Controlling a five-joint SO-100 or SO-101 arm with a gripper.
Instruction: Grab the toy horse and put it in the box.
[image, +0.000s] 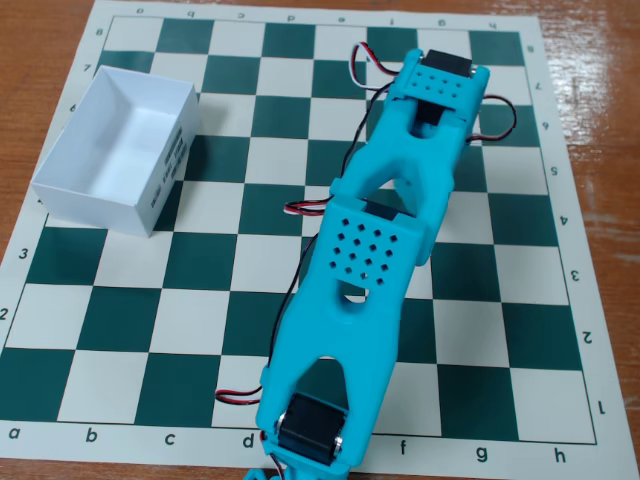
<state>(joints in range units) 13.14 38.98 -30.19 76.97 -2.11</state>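
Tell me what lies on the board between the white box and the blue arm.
In the fixed view, nothing: only bare chessboard squares separate the box from the arm.

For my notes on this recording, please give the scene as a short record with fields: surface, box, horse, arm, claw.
surface: green and white chessboard mat on a brown wooden table
box: white box, open on top, empty as far as seen, at the upper left of the mat, black print on its right side
horse: not visible in this fixed view
arm: turquoise arm, stretched over the middle of the mat from upper right to bottom edge
claw: hidden from view, state cannot be told
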